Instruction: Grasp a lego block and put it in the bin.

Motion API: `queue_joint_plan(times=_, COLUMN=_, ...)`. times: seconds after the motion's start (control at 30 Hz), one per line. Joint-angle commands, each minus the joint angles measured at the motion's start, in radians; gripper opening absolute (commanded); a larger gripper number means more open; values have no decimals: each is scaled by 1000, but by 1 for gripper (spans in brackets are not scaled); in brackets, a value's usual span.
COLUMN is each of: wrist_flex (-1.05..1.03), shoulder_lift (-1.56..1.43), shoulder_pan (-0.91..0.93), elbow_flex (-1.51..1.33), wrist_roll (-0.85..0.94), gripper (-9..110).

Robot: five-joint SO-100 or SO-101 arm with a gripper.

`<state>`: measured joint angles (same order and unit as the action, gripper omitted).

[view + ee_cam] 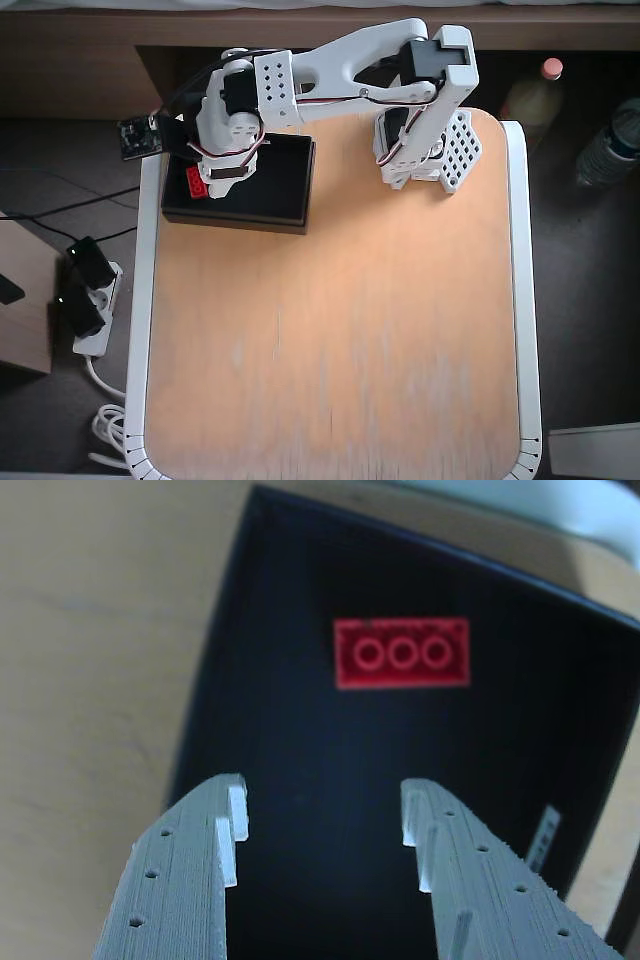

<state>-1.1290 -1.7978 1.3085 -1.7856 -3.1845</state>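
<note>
The pincer [322,830] hangs open and empty above the shallow black rectangular tray [260,780], where the small red plastic brick [401,653] lies.

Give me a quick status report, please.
Gripper open, empty, above shallow black tray. Small red studded plastic brick lying inside it. Nothing in the way.

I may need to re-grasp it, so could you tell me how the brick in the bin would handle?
The brick looks like rigid plastic, so it probably won't deform. It lies flat in the bin, unlikely to roll. Its smooth faces might slip between the open gripper fingers.
</note>
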Motion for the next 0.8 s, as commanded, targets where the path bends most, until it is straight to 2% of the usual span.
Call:
queue_joint_plan(times=0.0, wrist_flex=25, shoulder_lift=-189, shoulder_pan=-66, elbow_flex=15, wrist_roll=55, gripper=16)
queue_joint_plan(times=0.1, wrist_flex=20, shoulder_lift=-268, shoulder_pan=-138, elbow_flex=14, wrist_roll=95, gripper=15)
queue_joint_plan(times=0.33, wrist_flex=-23, shoulder_lift=-425, shoulder_pan=-319, elbow_flex=14, wrist_roll=133, gripper=1)
queue_joint_plan(times=0.77, wrist_flex=-35, shoulder_lift=-851, shoulder_pan=-693, elbow_flex=-316, wrist_roll=78, gripper=0)
